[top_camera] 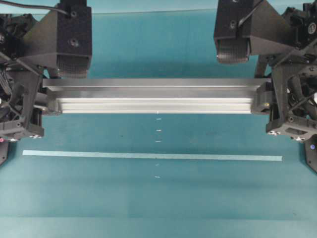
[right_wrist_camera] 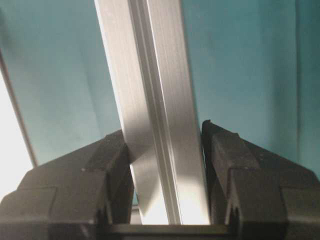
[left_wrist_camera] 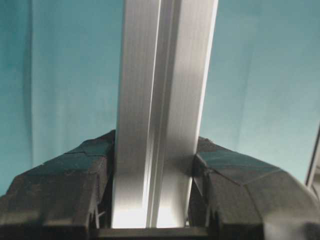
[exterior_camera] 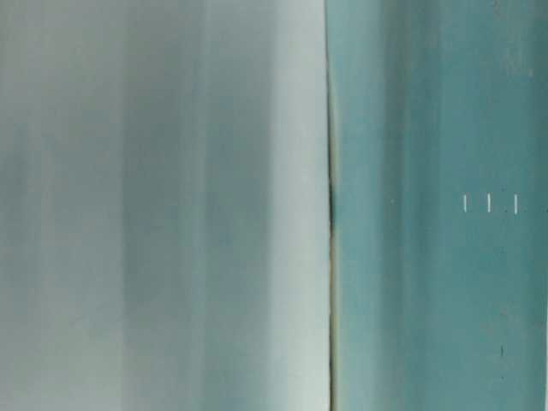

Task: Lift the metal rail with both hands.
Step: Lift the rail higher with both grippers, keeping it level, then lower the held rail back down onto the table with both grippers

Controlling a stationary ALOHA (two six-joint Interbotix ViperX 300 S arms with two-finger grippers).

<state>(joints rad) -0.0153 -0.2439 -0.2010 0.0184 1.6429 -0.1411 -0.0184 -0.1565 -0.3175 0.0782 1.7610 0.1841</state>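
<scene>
The metal rail point(top_camera: 153, 96) lies level across the overhead view, silver with lengthwise grooves, and looks raised off the teal table. My left gripper point(top_camera: 49, 96) holds its left end and my right gripper point(top_camera: 262, 96) its right end. In the left wrist view the rail point(left_wrist_camera: 165, 75) runs straight away from the left gripper point(left_wrist_camera: 156, 145), both black fingers point(left_wrist_camera: 75, 170) pressed on its sides. In the right wrist view the rail point(right_wrist_camera: 150, 75) sits the same way in the right gripper point(right_wrist_camera: 165, 135), leaning slightly left.
A thin pale tape strip point(top_camera: 152, 156) lies flat on the table in front of the rail. A row of small white marks point(top_camera: 158, 131) crosses the middle. Black arm links point(top_camera: 69, 34) point(top_camera: 237, 29) hang over the rail's far side. The table-level view is blurred.
</scene>
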